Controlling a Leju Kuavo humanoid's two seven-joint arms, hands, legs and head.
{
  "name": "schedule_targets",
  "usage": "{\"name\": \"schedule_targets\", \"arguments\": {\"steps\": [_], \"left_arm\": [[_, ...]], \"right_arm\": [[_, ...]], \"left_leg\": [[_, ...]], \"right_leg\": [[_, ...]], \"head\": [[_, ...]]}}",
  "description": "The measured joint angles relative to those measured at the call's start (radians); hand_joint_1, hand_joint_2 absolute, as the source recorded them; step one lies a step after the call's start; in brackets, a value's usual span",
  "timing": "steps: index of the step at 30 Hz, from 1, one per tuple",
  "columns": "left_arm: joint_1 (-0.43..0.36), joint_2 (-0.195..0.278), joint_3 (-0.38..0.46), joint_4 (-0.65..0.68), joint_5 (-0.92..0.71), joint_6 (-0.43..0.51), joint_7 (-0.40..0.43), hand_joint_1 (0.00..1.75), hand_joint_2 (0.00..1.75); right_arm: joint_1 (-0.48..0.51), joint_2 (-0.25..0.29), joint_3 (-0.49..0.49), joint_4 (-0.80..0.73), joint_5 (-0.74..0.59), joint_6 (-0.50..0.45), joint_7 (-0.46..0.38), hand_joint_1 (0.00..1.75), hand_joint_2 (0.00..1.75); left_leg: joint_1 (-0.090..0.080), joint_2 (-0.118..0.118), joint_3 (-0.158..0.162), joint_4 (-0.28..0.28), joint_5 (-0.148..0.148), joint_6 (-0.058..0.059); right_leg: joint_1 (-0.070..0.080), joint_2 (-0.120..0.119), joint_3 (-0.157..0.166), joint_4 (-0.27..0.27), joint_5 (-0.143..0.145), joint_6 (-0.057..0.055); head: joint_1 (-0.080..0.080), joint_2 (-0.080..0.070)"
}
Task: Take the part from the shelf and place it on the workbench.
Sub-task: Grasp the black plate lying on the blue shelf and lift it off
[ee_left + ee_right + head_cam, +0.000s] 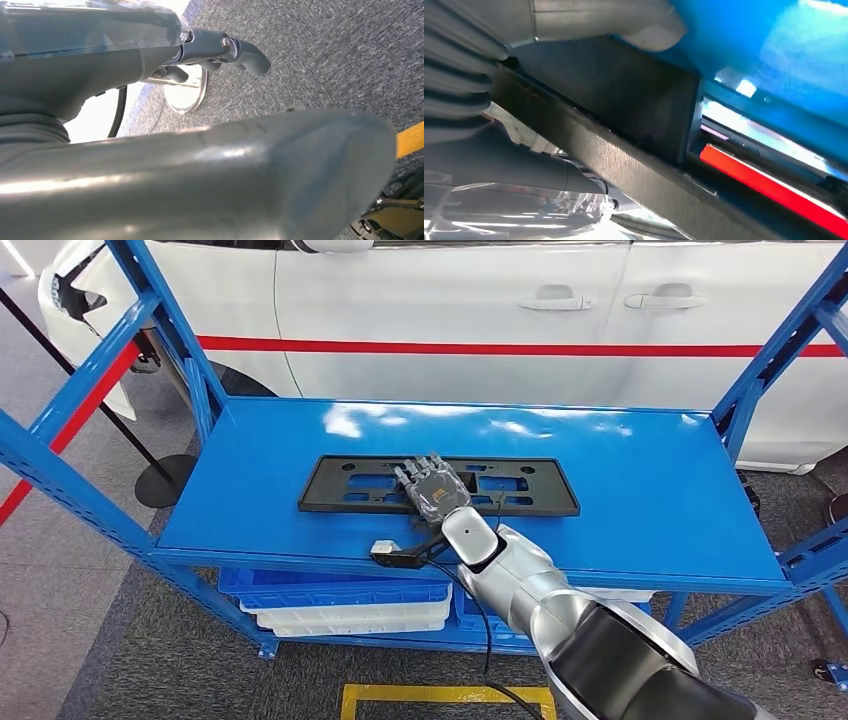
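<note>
My right hand [432, 488] lay on the part [345, 486], a flat black plate resting on the blue shelf [650, 480], with my fingers spread across its middle and pointing away from me toward the white car [450, 320]. From the wrist the part's near edge ran right under my thumb [589, 22], close against the hand, but I could not tell whether I had closed on it or was only resting there. The part's long axis ran side to side across the shelf, square to my reach, so I was meeting it at mid-length, which I judged a fair balance point for lifting. My left hand [220, 50] hung low over the grey floor [325, 55], fingers curled in on nothing, well away from the shelf; the right was plainly the nearer one
</note>
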Motion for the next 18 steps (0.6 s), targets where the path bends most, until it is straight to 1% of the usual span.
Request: {"name": "schedule_targets", "arguments": {"steps": [13, 18], "left_arm": [[0.001, 0.0, 0.0, 0.0, 0.001, 0.004, 0.001, 0.0, 0.0], [0.003, 0.0, 0.0, 0.0, 0.001, 0.022, -0.01, 0.0, 0.0]], "right_arm": [[0.006, -0.003, -0.001, 0.0, 0.043, -0.024, 0.016, 1.75, 1.75], [0.01, -0.003, -0.009, 0.0, 0.043, -0.046, 0.015, 1.75, 1.75]], "left_leg": [[0.0, 0.0, 0.0, 0.0, 0.0, 0.0], [0.0, 0.0, 0.0, 0.0, 0.0, 0.0]], "right_leg": [[0.0, 0.0, 0.0, 0.0, 0.0, 0.0], [0.0, 0.0, 0.0, 0.0, 0.0, 0.0]], "head": [[0.0, 0.0], [0.0, 0.0]]}}
